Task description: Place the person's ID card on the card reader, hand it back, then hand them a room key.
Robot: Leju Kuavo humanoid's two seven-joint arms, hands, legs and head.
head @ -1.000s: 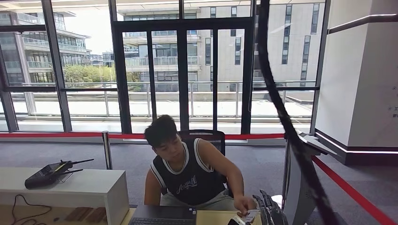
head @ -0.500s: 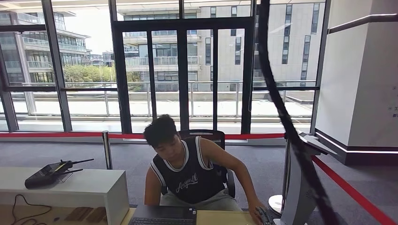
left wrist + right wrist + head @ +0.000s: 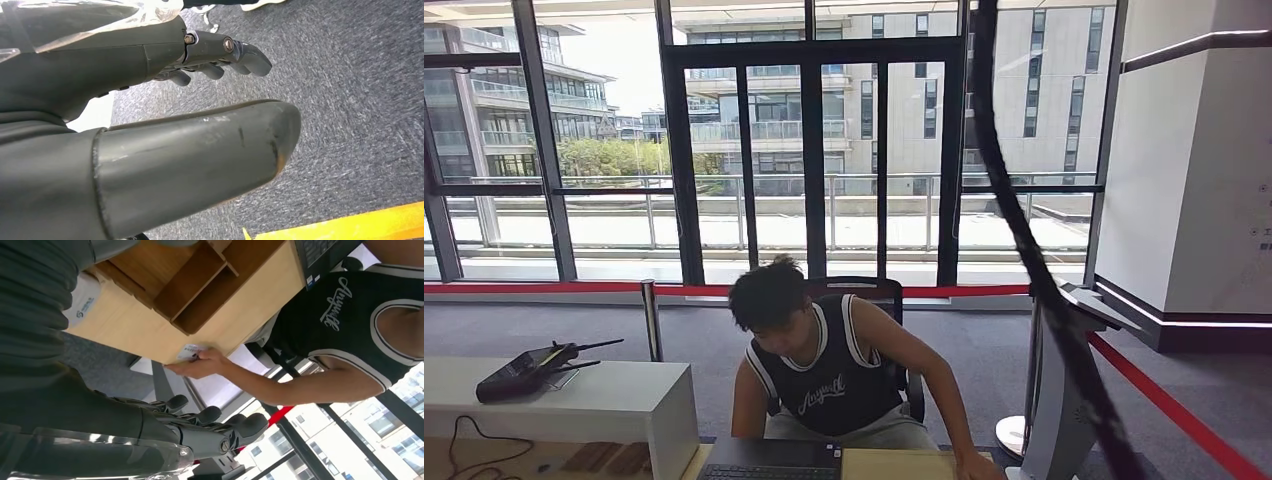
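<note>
A person [image 3: 829, 375] in a black sleeveless shirt sits across the wooden desk [image 3: 135, 327] and leans forward, one arm reaching down to the desk's right end. In the right wrist view the person's hand [image 3: 200, 365] presses a small white ID card [image 3: 191, 351] against the desk edge. My right hand [image 3: 200, 427] hovers apart from that card, fingers stretched out and holding nothing. My left hand [image 3: 200, 95] hangs over grey carpet, thumb and fingers apart, with nothing in it.
A dark keyboard [image 3: 772, 460] lies before the person. Wooden compartments [image 3: 197, 287] and a white device with a blue logo [image 3: 86, 305] sit on the desk. A black router [image 3: 524, 372] rests on the white counter at left. A black cable [image 3: 1024, 240] crosses the head view.
My right hand, beside the card and the person's hand a second ago, has dropped below the head view's bottom edge. The person has leaned further forward, their hand sinking toward the desk.
</note>
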